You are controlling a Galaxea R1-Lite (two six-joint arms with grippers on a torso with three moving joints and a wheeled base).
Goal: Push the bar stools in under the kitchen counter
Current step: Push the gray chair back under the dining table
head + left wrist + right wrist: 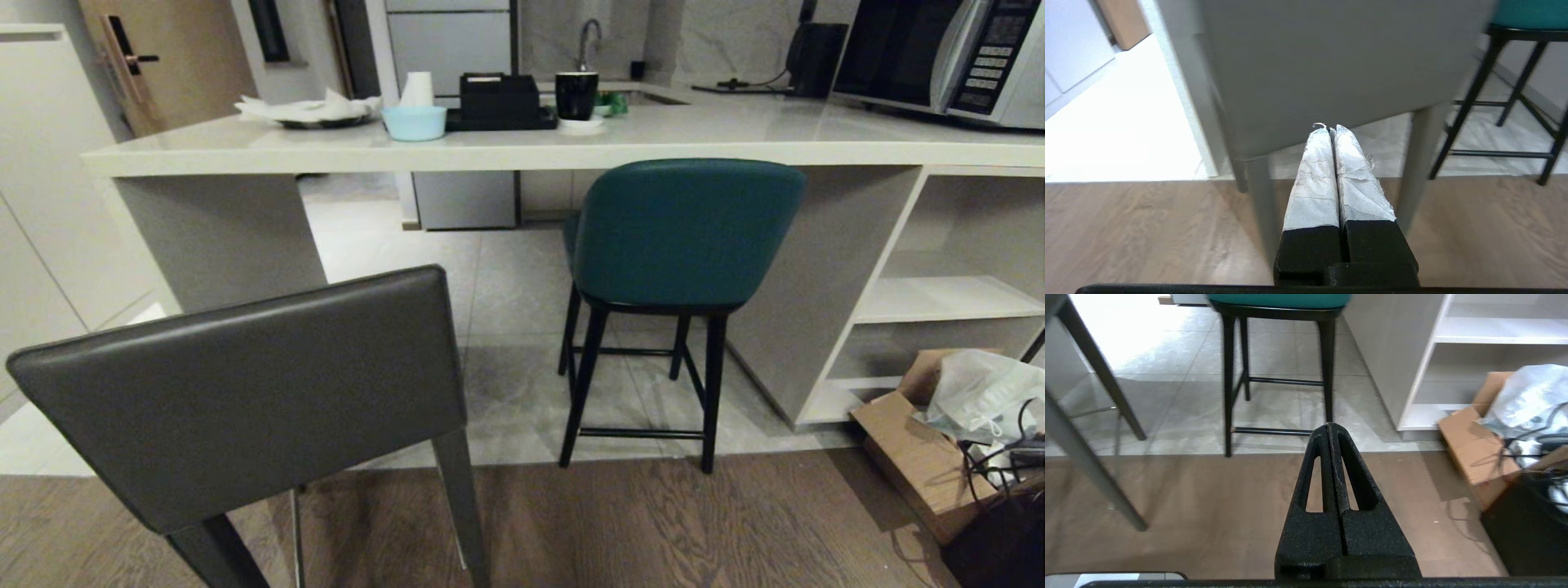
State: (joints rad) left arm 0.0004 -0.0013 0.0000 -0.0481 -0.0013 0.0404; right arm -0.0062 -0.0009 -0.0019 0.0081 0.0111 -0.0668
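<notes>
Grey stool (245, 392) sits lower left of the head view, well out from the counter (522, 151), back panel facing the camera and skewed, its right end further in than its left. It straddles the floor edge: near legs on the wood, a far leg already on the tile.

Teal stool (682, 233) is centre-right, legs on the tile, backrest top just below the counter edge. Looks mostly tucked in; may need only a nudge.

Left gripper (1331, 130): fingers taped white, pressed together, nothing held. In its wrist view the tips point at the lower edge of the grey stool's back, very close; can't tell if touching. Left arm is clearly the nearer one for that stool.

Right gripper (1329, 426): closed, empty, aimed at the foot of the teal stool's right leg, well apart from it.

My read: the push goes straight ahead toward the counter, square to the back's long axis. The skew means an off-centre push would rotate the stool.

Room: open bay between the left slab panel (229, 237) and the teal stool looks wide enough. Cardboard box (914, 457) and cables at lower right stay clear of both paths.
</notes>
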